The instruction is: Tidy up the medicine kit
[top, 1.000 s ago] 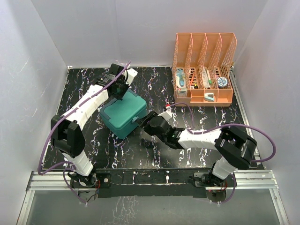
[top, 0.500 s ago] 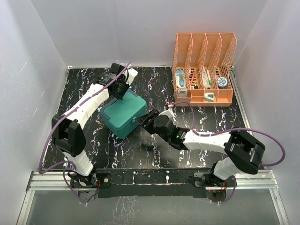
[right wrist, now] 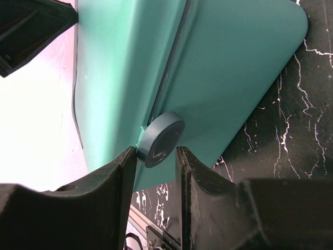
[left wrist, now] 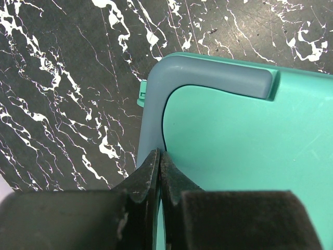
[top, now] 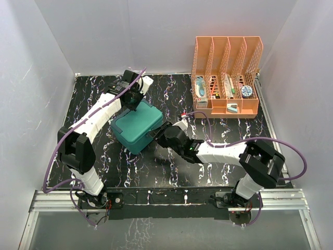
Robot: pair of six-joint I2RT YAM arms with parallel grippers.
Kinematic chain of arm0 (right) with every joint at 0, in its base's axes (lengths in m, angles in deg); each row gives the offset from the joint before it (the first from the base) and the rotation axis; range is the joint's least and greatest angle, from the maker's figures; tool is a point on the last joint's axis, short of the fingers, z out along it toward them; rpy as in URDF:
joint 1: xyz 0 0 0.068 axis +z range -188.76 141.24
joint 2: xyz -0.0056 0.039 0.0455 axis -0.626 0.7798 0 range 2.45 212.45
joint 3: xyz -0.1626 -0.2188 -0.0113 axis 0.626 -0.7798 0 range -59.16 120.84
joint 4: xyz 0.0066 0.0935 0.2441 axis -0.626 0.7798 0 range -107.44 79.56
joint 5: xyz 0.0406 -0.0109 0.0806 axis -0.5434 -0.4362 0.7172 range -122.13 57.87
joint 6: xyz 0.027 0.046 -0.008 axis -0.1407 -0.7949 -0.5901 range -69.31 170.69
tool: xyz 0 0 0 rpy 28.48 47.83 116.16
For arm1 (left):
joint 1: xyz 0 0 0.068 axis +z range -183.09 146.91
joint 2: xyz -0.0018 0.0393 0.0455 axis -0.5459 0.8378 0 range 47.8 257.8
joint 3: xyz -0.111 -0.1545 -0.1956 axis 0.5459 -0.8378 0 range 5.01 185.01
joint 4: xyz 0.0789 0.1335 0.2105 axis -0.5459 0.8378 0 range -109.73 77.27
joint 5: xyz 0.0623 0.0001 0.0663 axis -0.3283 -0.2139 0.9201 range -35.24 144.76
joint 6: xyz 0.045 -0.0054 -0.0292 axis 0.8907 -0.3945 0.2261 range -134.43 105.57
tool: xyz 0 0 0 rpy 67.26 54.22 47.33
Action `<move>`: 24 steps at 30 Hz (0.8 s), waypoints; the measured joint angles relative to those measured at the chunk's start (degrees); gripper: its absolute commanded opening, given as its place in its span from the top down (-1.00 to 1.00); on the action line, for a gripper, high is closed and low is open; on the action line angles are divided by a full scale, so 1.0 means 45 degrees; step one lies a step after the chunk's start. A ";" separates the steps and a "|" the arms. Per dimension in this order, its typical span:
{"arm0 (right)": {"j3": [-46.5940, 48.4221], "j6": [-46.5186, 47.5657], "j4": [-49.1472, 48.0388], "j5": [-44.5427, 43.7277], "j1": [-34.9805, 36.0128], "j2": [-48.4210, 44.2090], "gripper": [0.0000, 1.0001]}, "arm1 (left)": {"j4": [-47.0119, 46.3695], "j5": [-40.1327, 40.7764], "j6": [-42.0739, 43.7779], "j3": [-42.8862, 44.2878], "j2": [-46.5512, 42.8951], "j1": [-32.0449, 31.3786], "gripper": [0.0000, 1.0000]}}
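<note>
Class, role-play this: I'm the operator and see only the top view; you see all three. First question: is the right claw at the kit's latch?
Observer: Yes. The right wrist view shows the round latch between the right claw's parted fingers.
Operator: Is the kit open?
Observer: No; there its seam is just a thin dark line.
Operator: And the left claw?
Observer: Shut, tip at the grey rim.

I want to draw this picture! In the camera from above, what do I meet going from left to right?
black elbow joint of the left arm → teal-green rectangular plastic medicine kit box → orange mesh file rack
</note>
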 measured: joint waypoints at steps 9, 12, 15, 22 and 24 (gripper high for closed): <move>0.0243 -0.0019 0.0092 0.0005 -0.0010 0.0112 0.92 | 0.0000 0.0019 0.0000 0.0000 0.0000 0.0000 1.00; 0.0243 -0.0097 0.0257 0.0000 -0.0010 0.0029 0.99 | 0.0000 0.0029 0.0000 0.0000 0.0000 -0.0010 1.00; 0.0243 -0.0121 0.0631 0.0005 -0.0005 -0.0165 1.00 | -0.0005 0.0117 0.0000 0.0005 0.0015 -0.0039 1.00; 0.0228 -0.0136 0.1501 0.0005 0.0000 -0.0656 1.00 | 0.0078 0.0423 -0.0015 0.0141 0.0131 -0.0160 1.00; 0.0219 -0.0136 0.1661 0.0000 0.0000 -0.0787 1.00 | 0.0102 0.0510 -0.0019 0.0175 0.0175 -0.0194 1.00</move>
